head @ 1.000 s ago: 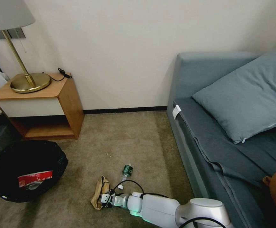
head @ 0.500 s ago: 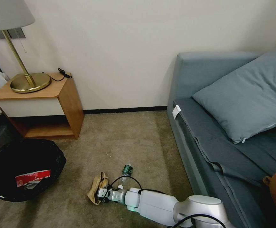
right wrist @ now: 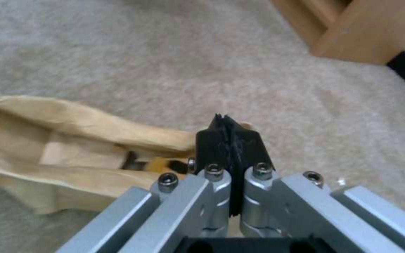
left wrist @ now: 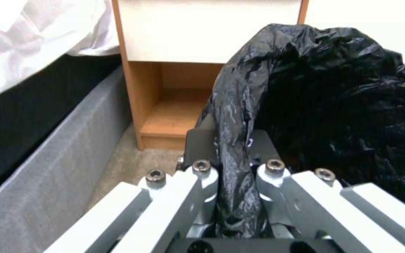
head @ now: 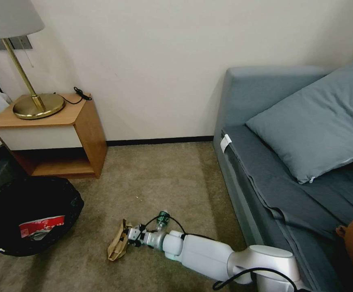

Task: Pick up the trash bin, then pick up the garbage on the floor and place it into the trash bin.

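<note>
So the left gripper (left wrist: 230, 165) has its fingers clamped on the rim of the trash bin (head: 30, 215), pinching the fold of black bag (left wrist: 334, 105) that wraps over the edge, which makes sense since that lip is the only thin bit a small pincer can bite on. In the head view the bin sits low on the robot's left, just in front of the wooden nightstand (head: 59, 134), mouth facing up and open, so it looks like it's being held there as a ready target. A red-and-white wrapper (head: 41, 227) is already lying inside. Over the carpet (head: 164, 178), the right gripper (right wrist: 230, 140) is a little above the floor with its fingers pressed together on the near end of the tan paper scrap (right wrist: 71, 140); I'd guess it grabbed an end because the paper lies too flat to grip from above. Whether the scrap is fully off the floor, I can't tell. The small green-labelled bottle (head: 162, 219) lies on the carpet just behind that wrist, untouched, so there's at least that left to go.
</note>
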Motion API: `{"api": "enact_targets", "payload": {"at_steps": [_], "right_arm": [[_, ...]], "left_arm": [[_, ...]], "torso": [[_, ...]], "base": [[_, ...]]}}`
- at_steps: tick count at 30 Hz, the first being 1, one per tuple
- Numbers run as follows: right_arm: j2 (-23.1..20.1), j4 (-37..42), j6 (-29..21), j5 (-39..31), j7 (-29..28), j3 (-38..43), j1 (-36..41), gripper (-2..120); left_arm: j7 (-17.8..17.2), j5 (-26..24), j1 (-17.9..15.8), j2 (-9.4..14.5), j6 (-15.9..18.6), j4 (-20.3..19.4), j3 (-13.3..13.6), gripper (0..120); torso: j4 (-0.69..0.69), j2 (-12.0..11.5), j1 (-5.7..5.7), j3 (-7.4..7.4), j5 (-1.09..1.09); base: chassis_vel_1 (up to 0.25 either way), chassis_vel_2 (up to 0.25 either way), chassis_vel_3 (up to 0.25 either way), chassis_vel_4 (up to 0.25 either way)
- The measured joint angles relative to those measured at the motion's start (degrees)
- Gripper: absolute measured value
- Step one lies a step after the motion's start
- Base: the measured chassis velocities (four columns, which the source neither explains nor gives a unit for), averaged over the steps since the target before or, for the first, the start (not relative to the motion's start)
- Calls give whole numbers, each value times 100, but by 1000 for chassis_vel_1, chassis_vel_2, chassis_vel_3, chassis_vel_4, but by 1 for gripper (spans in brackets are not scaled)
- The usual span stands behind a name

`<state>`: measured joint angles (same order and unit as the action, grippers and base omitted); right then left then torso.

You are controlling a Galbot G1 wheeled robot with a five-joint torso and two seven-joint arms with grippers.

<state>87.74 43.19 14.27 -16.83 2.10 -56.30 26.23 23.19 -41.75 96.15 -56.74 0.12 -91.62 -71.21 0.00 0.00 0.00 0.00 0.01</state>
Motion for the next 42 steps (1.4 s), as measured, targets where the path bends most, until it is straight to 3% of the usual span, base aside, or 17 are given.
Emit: {"api": "enact_targets", "payload": {"at_steps": [5,7,8,11,12,17,20,22,25,32,37,42], "right_arm": [[0,-31,110,205,95,9,2,0],[49,-145,243,868,91,79,57,0],[49,-145,243,868,91,79,57,0],[99,-340,376,2004,-58,285,123,1],[99,-340,376,2004,-58,285,123,1],[99,-472,488,3204,-139,441,153,22],[110,-476,524,3537,-185,507,164,27],[160,-444,559,4098,-296,636,175,41],[243,-409,597,4546,-333,756,184,50],[404,-405,573,4959,-359,792,224,72],[438,-431,528,5068,-386,747,265,95],[438,-411,556,5374,-389,827,190,100]], "left_arm": [[0,-46,-10,83,6,46,-43,4],[-33,-110,-18,120,58,23,-71,4],[-33,-110,-18,120,58,23,-71,4],[-158,-125,-123,101,162,-54,-26,4],[-158,-125,-123,101,162,-54,-26,4],[-655,-243,-262,21,642,-435,87,4],[-810,-283,-271,12,760,-560,88,4],[-1100,-352,-273,16,983,-798,68,4],[-1257,-357,-268,64,1099,-857,26,4],[-1354,-353,-272,146,1149,-729,-10,4],[-1322,-353,-244,115,1134,-703,-21,4],[-1307,-336,-387,113,1130,-669,102,4]], "torso": [[0,0,0,0,0],[0,0,0,0,0],[0,0,0,0,0],[0,0,0,0,0],[0,0,0,0,0],[-2,0,0,0,-1],[-2,0,0,0,-1],[-1,0,0,0,0],[-1,0,0,0,0],[1,1,0,0,-1],[1,1,0,0,-1],[0,1,0,0,-2]], "base": [[0,0,0,0],[0,0,0,0],[0,0,0,0],[0,0,0,0],[0,0,0,0],[0,0,0,0],[0,0,0,0],[0,0,0,0],[0,0,0,0],[0,0,0,0],[0,0,0,0],[0,0,0,0]]}}
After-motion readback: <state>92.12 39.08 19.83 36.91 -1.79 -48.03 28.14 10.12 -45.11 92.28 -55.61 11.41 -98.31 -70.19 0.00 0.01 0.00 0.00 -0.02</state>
